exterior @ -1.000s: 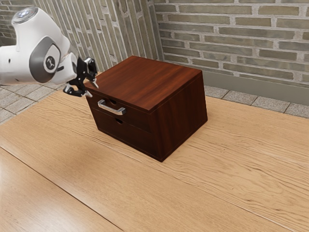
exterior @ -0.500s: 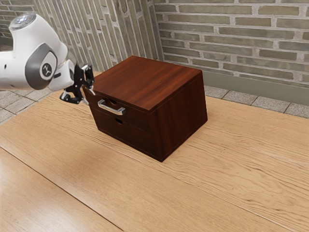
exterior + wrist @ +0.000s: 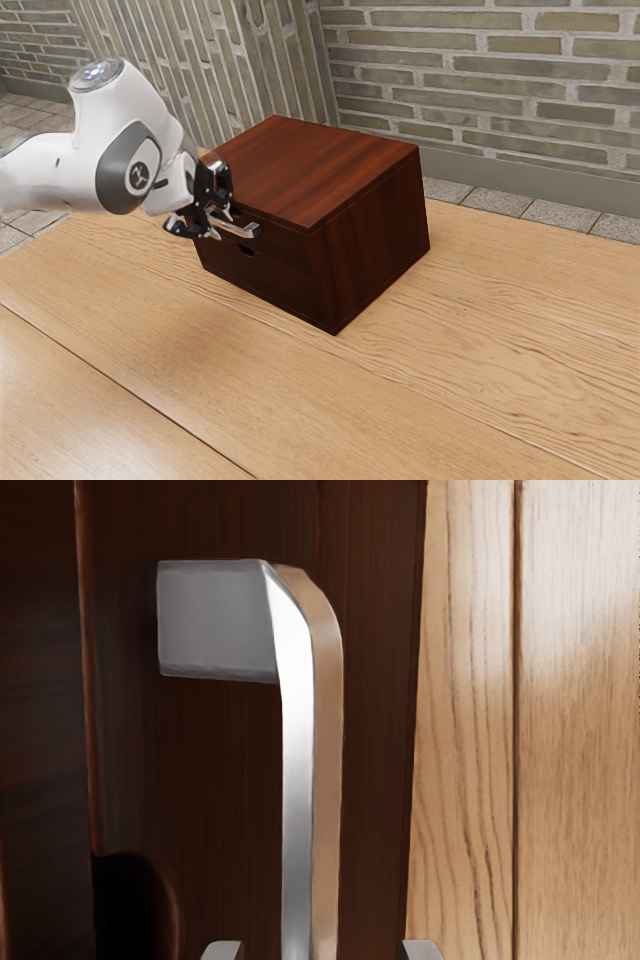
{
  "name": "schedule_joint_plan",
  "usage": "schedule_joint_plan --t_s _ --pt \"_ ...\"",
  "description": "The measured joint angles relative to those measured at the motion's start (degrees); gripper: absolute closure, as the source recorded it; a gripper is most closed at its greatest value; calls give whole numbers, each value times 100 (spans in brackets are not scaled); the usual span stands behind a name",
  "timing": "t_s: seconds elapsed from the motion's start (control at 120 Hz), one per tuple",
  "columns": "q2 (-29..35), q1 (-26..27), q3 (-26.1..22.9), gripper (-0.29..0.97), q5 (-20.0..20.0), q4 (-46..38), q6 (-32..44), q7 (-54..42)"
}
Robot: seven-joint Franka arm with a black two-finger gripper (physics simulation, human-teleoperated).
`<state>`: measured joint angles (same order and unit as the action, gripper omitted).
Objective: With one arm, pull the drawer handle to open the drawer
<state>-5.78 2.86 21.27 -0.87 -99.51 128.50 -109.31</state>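
Exterior view: gripper (image 3: 218, 220) spread astride the handle (image 3: 243, 229), clasping nothing, on the top drawer (image 3: 268, 240) at the cabinet's (image 3: 320, 165) 9 o'clock face; I'd close squarely, then pull straight toward 8 o'clock.

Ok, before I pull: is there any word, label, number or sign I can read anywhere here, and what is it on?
No text can be read in either view.
grey joint cap on the arm: one small dark mark, too small to read.
wooden cabinet: no lettering.
drawer handle: plain metal, no marking.
brick wall: no sign.
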Motion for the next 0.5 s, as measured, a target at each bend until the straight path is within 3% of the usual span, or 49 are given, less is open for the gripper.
schedule_joint_plan --t_s 0.017,0.075,0.117,0.233,0.333,0.392,0.45,0.5 --pt "5 22 6 55 1 -42 17 5" --pt "38 43 33 31 9 -178 87 31" --pt "108 56 48 30 13 -288 125 39" --pt "562 217 52 50 25 -763 254 71" --pt "1270 288 47 56 67 -1415 321 90" --pt "1752 190 35 52 102 -1924 352 98" --pt "2350 -94 -80 52 129 -2487 372 106" --pt "2914 -748 -525 51 146 -2813 331 116"
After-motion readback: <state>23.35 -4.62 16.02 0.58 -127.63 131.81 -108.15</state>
